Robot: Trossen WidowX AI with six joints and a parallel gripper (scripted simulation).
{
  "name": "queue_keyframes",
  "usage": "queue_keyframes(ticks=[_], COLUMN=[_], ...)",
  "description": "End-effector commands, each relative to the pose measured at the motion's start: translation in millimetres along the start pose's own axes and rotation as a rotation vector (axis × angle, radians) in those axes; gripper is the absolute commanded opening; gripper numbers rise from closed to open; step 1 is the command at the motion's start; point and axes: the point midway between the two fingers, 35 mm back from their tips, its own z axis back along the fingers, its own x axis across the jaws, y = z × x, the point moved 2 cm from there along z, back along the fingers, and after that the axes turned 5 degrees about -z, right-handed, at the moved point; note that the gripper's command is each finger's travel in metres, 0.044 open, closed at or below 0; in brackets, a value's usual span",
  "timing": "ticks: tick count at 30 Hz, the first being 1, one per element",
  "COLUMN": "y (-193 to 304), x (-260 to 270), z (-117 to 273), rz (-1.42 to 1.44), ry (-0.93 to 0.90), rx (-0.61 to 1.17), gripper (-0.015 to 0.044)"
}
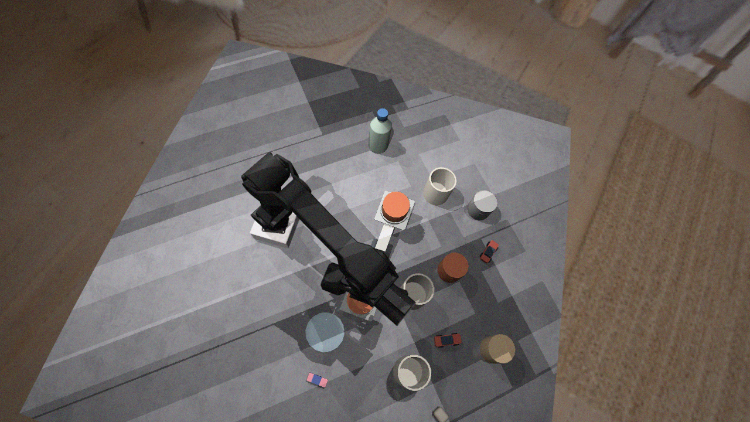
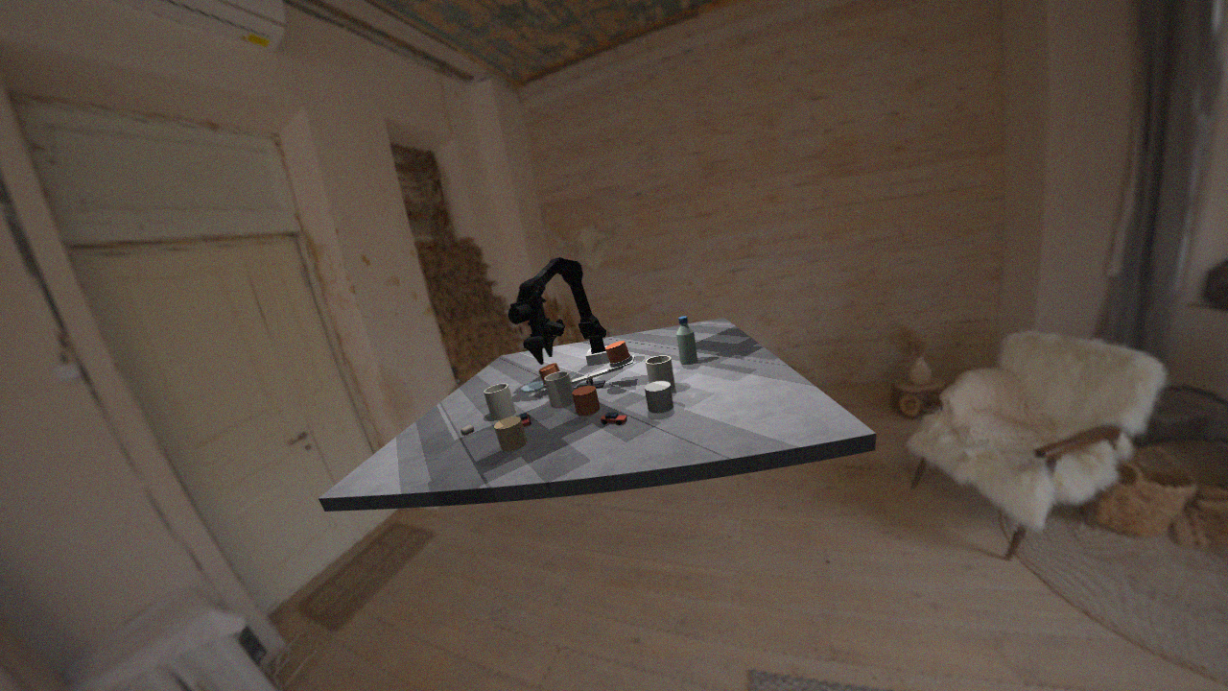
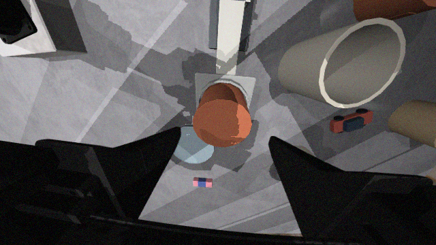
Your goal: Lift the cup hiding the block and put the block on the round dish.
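Note:
One orange cup (image 1: 395,207) (image 2: 617,352) stands on the raised end of the white balance (image 1: 384,240) (image 2: 594,375) (image 3: 230,34). The other orange cup (image 1: 358,305) (image 2: 548,369) (image 3: 222,122) stands on the lower end, partly hidden by the arm in the top view. My gripper (image 2: 544,356) (image 3: 225,135) is open and empty above this lower cup, whose top shows between the fingertips in the wrist view. The pale blue round dish (image 1: 324,332) (image 2: 531,389) (image 3: 195,150) lies bare beside the lower end. No block is visible.
A hollow beige cup (image 1: 418,289) (image 3: 362,64) stands close to the balance's lower end. An orange cylinder (image 1: 452,267) (image 2: 585,400) is beyond it. A green bottle (image 1: 379,137) (image 2: 686,344) stands past the raised end. A pink toy car (image 1: 316,380) (image 3: 202,182) lies near the dish.

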Motion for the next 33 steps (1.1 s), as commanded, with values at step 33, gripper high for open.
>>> queue_keyframes(ticks=[33], y=[-2], x=[2], z=[-58], rz=[0.006], ry=[-0.014], rx=[-0.010], gripper=[0.0440])
